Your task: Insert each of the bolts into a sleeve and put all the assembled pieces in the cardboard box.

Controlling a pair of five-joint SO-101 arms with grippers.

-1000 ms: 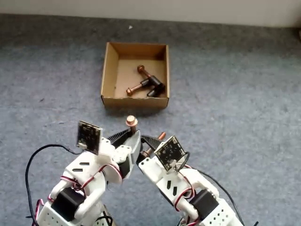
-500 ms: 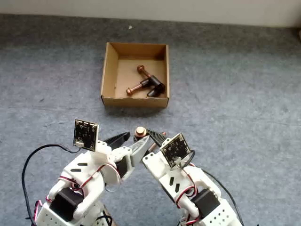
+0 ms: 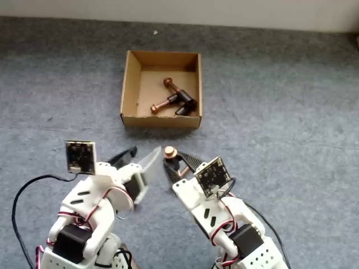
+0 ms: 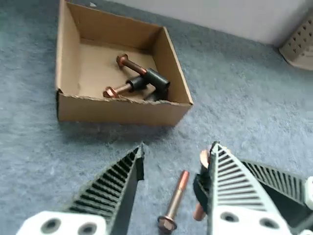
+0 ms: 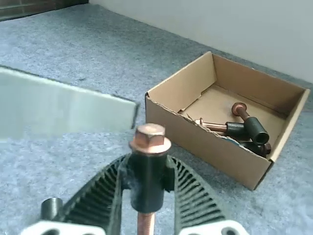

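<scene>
The right gripper (image 5: 148, 169) was pinching a black cylindrical sleeve (image 5: 146, 183) between its ribbed black fingers. The sleeve stood upright, and a copper hex-head bolt (image 5: 149, 137) was seated in it, with the head above the sleeve and the shank protruding below. In the high view this right gripper (image 3: 178, 163) was over the grey carpeted worktop (image 3: 280, 112), near the front wall of the open brown cardboard box (image 3: 161, 120) but apart from it. The bolt head (image 3: 170, 152) showed just ahead of the fingers. The left gripper (image 3: 145, 151) was just beside it with its fingers spread, holding nothing. The left wrist view gave the ground between the spread fingers of the left gripper (image 4: 178, 147). There a second, loose copper bolt (image 4: 175, 205) lay flat on the worktop, touching neither finger. At one side, the held sleeve (image 4: 200, 186) was close against one left finger (image 4: 230, 191). The right wrist view gave the grip itself, with the sleeve clamped on both sides and the flat pale side of a left finger (image 5: 63, 115) nearby. Inside the box (image 4: 122, 110) lay three assembled pieces (image 4: 142, 81), copper bolts in black sleeves, resting against each other near one side wall (image 3: 179, 101) (image 5: 247, 125).
</scene>
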